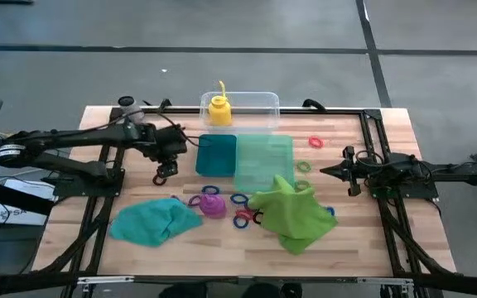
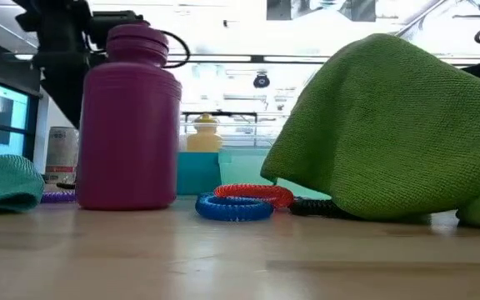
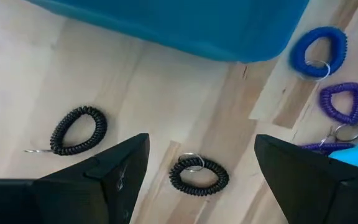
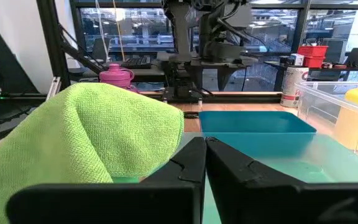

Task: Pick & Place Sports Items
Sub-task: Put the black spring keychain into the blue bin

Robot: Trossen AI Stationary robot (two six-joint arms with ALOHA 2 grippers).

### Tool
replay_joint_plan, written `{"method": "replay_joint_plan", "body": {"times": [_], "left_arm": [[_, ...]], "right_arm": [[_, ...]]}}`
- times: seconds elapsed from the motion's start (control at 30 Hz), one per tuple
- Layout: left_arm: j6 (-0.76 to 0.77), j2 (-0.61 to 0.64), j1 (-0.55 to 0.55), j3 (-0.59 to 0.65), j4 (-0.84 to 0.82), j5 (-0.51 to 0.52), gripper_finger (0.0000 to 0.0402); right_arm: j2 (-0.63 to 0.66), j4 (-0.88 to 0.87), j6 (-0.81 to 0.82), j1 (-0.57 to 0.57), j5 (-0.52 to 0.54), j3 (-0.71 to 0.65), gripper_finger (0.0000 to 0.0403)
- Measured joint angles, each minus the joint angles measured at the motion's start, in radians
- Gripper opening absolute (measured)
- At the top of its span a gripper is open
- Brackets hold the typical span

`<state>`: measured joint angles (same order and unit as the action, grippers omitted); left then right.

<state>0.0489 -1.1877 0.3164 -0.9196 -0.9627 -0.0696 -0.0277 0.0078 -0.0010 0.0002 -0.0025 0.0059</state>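
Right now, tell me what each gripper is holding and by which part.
Nothing is held. The left gripper hangs open above a black coil ring on the table, not touching it. The right gripper is shut on nothing, right of the tray.

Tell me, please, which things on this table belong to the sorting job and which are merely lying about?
Job:
small yellow plastic bottle
small purple plastic bottle
teal soft cloth
lime-green soft cloth
tiny coiled rings, such as the black one

clear plastic tub
teal two-part tray

Lying about:
none of these
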Motion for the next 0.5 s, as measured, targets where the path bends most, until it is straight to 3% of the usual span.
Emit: {"method": "replay_joint_plan", "body": {"times": [0.5], "left_arm": [[-0.058,0.0,0.048,0.128,0.108,0.104,0.0234]], "right_arm": [[0.0,0.0,0.0,0.0,0.0,0.0,0.0]]}}
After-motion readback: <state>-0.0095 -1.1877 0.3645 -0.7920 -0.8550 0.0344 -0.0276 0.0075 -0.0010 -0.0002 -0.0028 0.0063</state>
